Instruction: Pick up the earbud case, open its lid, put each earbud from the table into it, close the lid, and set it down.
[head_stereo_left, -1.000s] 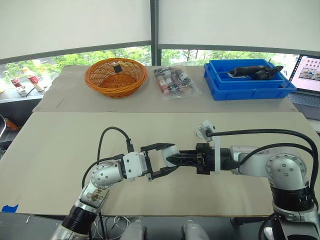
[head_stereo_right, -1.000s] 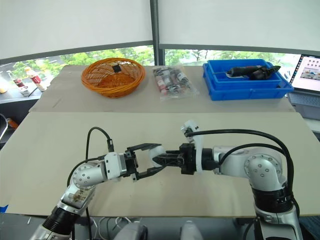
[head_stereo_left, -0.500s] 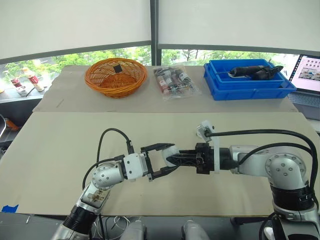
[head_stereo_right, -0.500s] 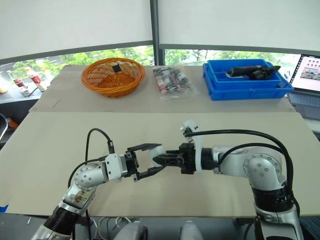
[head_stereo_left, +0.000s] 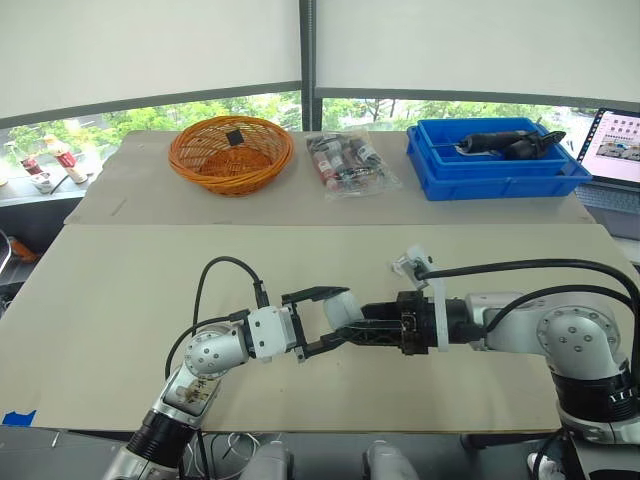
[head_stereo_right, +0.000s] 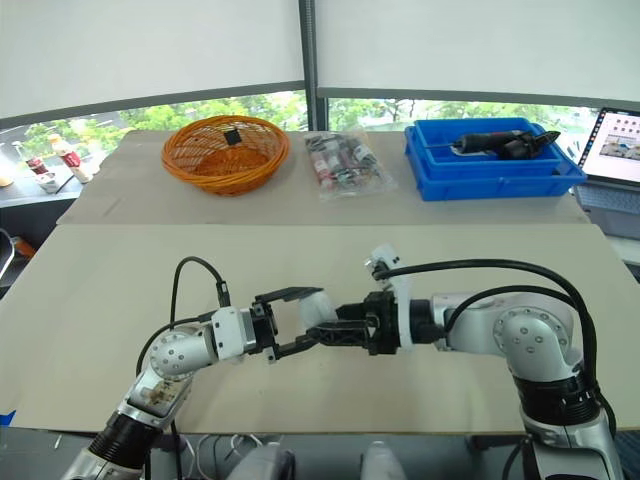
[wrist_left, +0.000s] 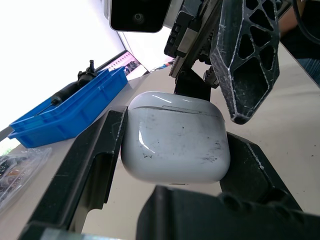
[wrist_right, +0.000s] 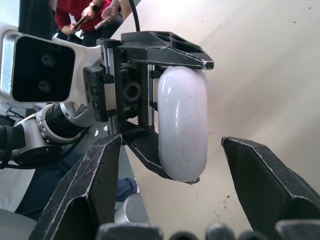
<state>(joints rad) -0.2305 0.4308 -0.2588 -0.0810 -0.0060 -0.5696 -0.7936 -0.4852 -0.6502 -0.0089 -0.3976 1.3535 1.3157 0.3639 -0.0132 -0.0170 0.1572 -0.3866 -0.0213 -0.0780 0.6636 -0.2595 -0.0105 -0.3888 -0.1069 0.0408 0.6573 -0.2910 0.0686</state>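
The left gripper (head_stereo_left: 335, 318) holds the white earbud case (head_stereo_left: 342, 305) tight between its two fingers, above the near middle of the table (head_stereo_left: 120, 290). The case lid is shut. Just to the right, the right gripper (head_stereo_left: 352, 333) has its fingers wide apart, close to the case.

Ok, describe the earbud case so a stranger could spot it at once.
Find the near middle of the tan table. There the left gripper clamps the case: a small, glossy white, rounded box, lid shut, the one pale thing between black fingers.
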